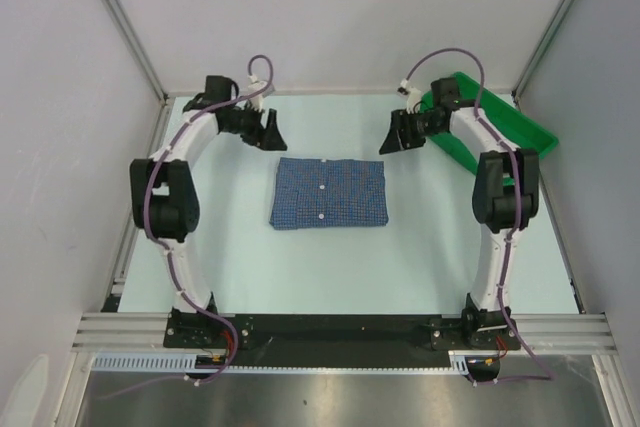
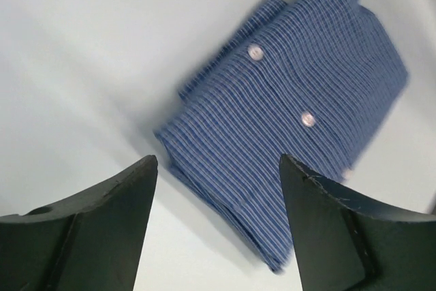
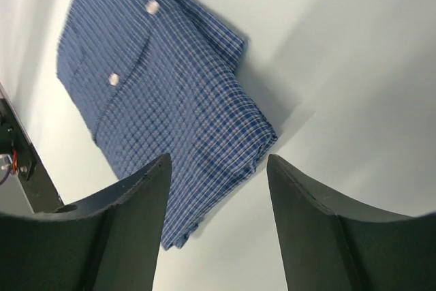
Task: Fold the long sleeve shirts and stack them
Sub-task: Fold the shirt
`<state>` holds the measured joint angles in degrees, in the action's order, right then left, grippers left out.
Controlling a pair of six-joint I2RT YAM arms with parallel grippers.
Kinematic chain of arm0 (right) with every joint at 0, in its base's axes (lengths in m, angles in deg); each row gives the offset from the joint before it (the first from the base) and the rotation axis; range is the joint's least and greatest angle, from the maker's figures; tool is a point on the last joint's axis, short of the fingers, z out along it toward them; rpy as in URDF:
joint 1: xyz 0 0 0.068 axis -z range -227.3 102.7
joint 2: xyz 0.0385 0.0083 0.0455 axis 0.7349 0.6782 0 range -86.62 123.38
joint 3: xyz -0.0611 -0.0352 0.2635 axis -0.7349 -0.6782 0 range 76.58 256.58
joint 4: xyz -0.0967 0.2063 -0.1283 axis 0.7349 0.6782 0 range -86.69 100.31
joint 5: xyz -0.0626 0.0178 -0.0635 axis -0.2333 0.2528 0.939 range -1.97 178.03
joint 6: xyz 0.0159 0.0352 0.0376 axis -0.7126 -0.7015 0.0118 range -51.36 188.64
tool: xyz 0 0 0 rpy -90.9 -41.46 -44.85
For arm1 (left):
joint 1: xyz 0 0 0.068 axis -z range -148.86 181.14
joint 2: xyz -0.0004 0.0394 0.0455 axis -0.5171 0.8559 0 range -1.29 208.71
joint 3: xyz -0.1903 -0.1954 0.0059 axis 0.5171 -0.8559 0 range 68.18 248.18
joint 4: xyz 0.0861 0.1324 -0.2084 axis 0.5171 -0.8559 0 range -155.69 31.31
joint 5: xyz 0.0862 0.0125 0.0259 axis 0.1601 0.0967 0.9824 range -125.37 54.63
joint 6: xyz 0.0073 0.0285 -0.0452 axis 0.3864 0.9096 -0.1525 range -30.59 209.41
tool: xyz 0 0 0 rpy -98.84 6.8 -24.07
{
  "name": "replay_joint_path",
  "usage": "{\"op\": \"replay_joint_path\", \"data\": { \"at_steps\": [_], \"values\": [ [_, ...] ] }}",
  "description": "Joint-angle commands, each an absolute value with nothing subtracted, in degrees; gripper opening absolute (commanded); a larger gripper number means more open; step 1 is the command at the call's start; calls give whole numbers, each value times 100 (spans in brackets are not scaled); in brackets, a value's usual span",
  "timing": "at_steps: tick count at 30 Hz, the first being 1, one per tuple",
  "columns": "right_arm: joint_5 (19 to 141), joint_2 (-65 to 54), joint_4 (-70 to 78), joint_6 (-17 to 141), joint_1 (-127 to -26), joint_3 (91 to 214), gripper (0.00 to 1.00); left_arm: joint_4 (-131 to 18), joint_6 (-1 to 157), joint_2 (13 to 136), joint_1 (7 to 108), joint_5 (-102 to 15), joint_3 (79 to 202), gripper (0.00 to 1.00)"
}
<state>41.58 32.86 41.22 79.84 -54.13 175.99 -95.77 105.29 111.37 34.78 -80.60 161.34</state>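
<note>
The shirt (image 1: pixel 329 193) is mid-blue with a fine check of white lines. In the blurred left wrist view the check reads more like stripes, perhaps with a fainter reddish thread among them. Its buttons (image 2: pixel 255 52) are white. The desk (image 1: pixel 430 247) is a very pale blue-green. The tray (image 1: pixel 520 132) is bright green. The left arm (image 1: pixel 165 197) and right arm (image 1: pixel 505 197) have white links and black joints, and their jaws are matt black. The cables (image 1: pixel 262 58) are purple.

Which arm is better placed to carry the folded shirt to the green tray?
Probably the right: the green tray lies on its side. The left gripper and right gripper both hang open, equally near the shirt.
</note>
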Motion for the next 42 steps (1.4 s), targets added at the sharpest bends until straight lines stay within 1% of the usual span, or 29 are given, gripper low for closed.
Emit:
{"op": "replay_joint_path", "data": {
  "at_steps": [1, 2, 6, 9, 10, 11, 12, 13, 14, 15, 16, 17, 18, 19, 20, 24, 27, 30, 31, 35, 39, 42],
  "values": [
    [4057, 3879, 4084, 8069, -5591, 18045, 63, -9991, 11444, 12024, 3983, -7404, 17126, 79],
    [4014, 4141, 4102, 8094, -5591, 18299, 64, -10026, 11533, 12148, 4027, -7325, 17336, 80],
    [3987, 4565, 4119, 8226, -5661, 18687, 66, -10035, 11814, 12518, 4151, -7097, 17558, 81],
    [3969, 4768, 4146, 8367, -5758, 18837, 65, -10140, 11867, 12755, 4169, -7026, 17663, 80],
    [3969, 4803, 4146, 8411, -5819, 18846, 62, -10201, 11902, 12799, 4177, -7087, 17672, 77],
    [3969, 4838, 4172, 8507, -5846, 18855, 50, -10289, 11946, 12861, 4177, -7131, 17751, 74],
    [3952, 4882, 4216, 8534, -5863, 18925, 42, -10498, 11973, 12879, 4169, -7201, 17804, 69],
    [3917, 4891, 4294, 8543, -5898, 18934, 34, -10570, 11964, 12870, 4142, -7306, 17822, 58],
    [3856, 4882, 4295, 8543, -5925, 18925, 21, -10614, 11982, 12827, 4125, -7394, 17770, 52],
    [3838, 4786, 4295, 8543, -5943, 18899, 15, -10684, 11973, 12722, 4098, -7456, 17734, 44],
    [3820, 4725, 4295, 8534, -5943, 18855, 9, -10720, 11956, 12669, 4029, -7535, 17716, 26],
    [3785, 4663, 4295, 8525, -5960, 18846, 0, -10764, 11929, 12616, 3993, -7675, 17690, 18],
    [3759, 4584, 4295, 8438, -5969, 18829, 0, -10808, 11833, 12467, 3967, -7720, 17690, 12],
    [3732, 4401, 4225, 8377, -5952, 18768, 0, -10817, 11815, 12379, 3897, -7781, 17655, 4],
    [3688, 4303, 4164, 8298, -5960, 18724, 0, -10808, 11780, 12282, 3879, -7834, 17542, 1],
    [3662, 3828, 3742, 7937, -5987, 18443, 0, -10764, 11779, 11772, 3773, -7931, 17181, 0],
    [3740, 3836, 3601, 7919, -6083, 18363, 0, -10712, 11815, 11631, 3694, -7783, 16917, 0],
    [3890, 4195, 3610, 7954, -6154, 18503, 0, -10668, 11727, 11806, 3545, -7676, 16732, 0],
    [3995, 4284, 3557, 7919, -6197, 18547, 0, -10624, 11692, 11963, 3466, -7467, 16688, 0],
    [4364, 4837, 3364, 7674, -6207, 18775, 0, -10589, 11578, 12446, 3307, -7210, 16828, 0],
    [4707, 4952, 3206, 7637, -6084, 18802, 0, -10448, 11323, 12790, 3307, -7202, 17162, 8],
    [4970, 4935, 3153, 7585, -6022, 18767, 0, -10351, 11182, 12922, 3307, -7175, 17338, 9]
  ]
}}
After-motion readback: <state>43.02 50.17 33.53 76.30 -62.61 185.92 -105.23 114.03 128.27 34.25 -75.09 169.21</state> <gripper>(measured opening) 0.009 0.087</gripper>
